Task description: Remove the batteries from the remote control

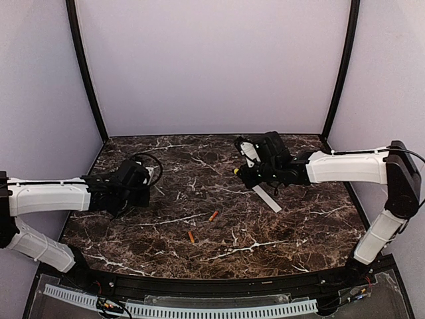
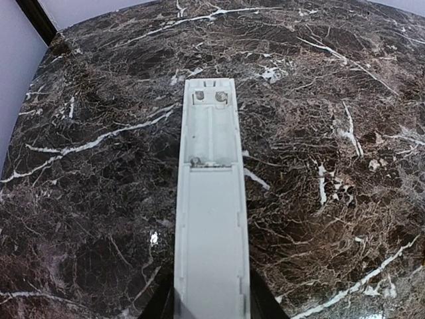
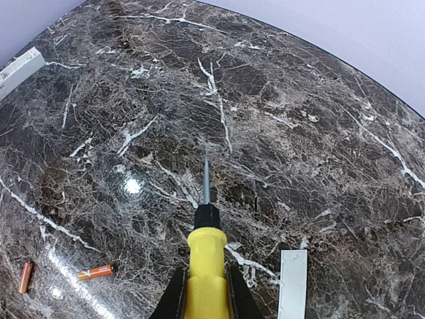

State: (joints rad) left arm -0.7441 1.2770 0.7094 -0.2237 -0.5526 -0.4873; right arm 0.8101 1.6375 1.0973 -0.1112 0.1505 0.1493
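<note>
Judging by how things lay, the unloading looked essentially done. The left gripper [image 2: 211,309] was clamped on the near end of the remote control [image 2: 211,226], holding it back-side up over the left part of the marble table [image 2: 345,133]. The battery compartment [image 2: 211,133] at its far end stood open and empty, with only bare contacts showing. Out on the table, one battery [image 1: 213,216] lay near the middle. The other battery [image 1: 191,236] lay a little nearer and to its left. The two were apart from each other, and both were well apart from the remote.

On the right, the right gripper [image 3: 206,299] was closed around the handle of a yellow screwdriver [image 3: 206,256]. Its thin tip pointed at bare marble and touched none of the task's things. A flat white cover strip [image 1: 267,198] lay on the table just beside that gripper.

Of the task proper, nothing obvious seemed left, since both cells were out and the recess was bare. What probably remained was only tidying: setting down the remote and the tool. Whether the cover was meant to go back on could not be told.
</note>
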